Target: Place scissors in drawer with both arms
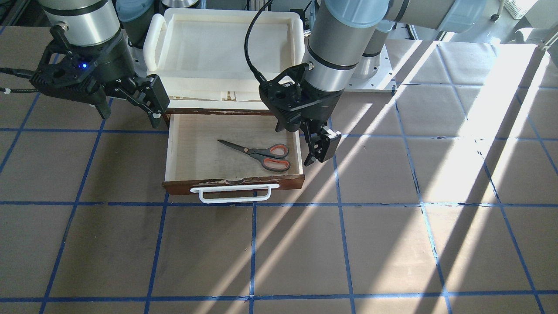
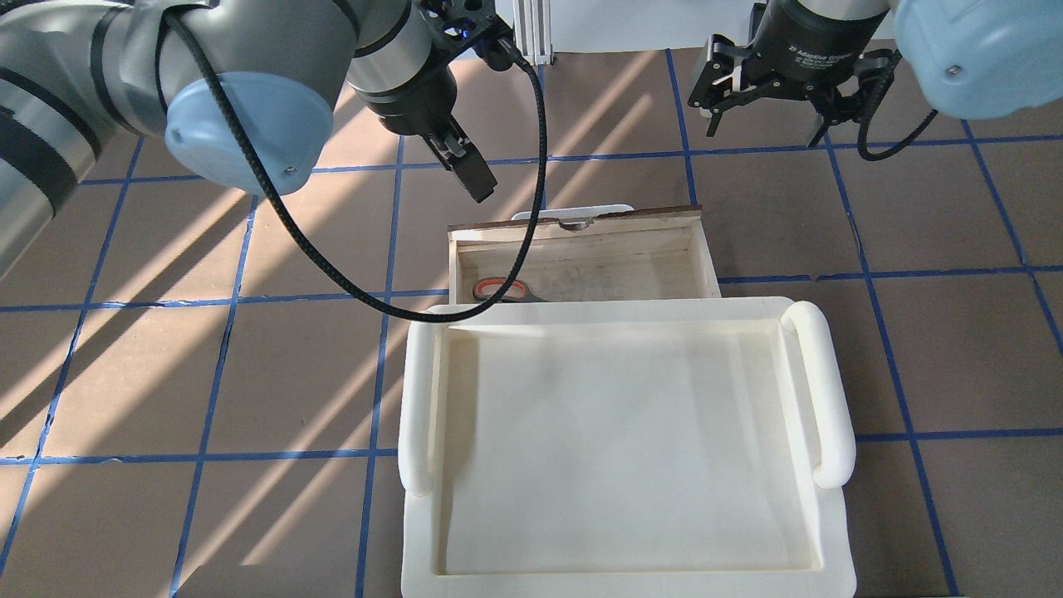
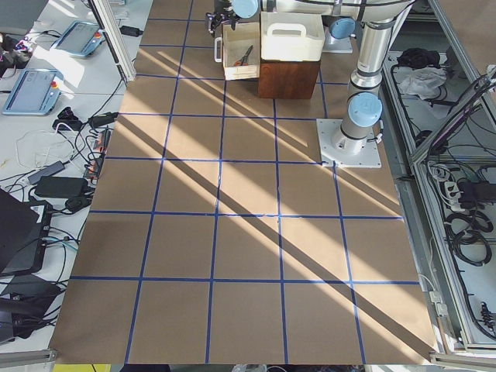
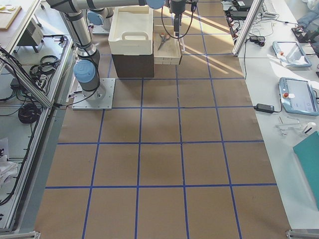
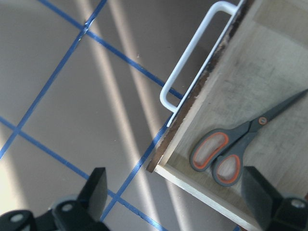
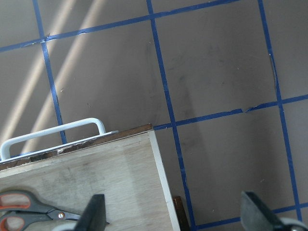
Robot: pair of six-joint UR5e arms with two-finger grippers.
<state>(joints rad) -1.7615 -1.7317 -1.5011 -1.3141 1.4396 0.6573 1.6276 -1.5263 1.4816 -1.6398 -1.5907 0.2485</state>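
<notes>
The scissors [image 1: 261, 155] lie flat on the pale floor of the open drawer [image 1: 196, 148], their red-orange-lined handles toward my left gripper. They also show in the left wrist view [image 5: 226, 154] and, partly, in the right wrist view [image 6: 19, 209]. The drawer's white bar handle [image 1: 235, 194] faces away from me. My left gripper [image 1: 322, 146] is open and empty, above the drawer's side wall next to the scissors' handles. My right gripper [image 1: 128, 109] is open and empty, up near the drawer's opposite side wall. In the overhead view only the scissors' handles [image 2: 498, 291] show.
A cream-white plastic tray [image 2: 818, 390] sits on top of the dark cabinet, behind the drawer. The brown table [image 1: 392, 244] carries a blue tape grid and sunlight stripes. The left arm's black cable [image 2: 332, 274] loops over the drawer's corner.
</notes>
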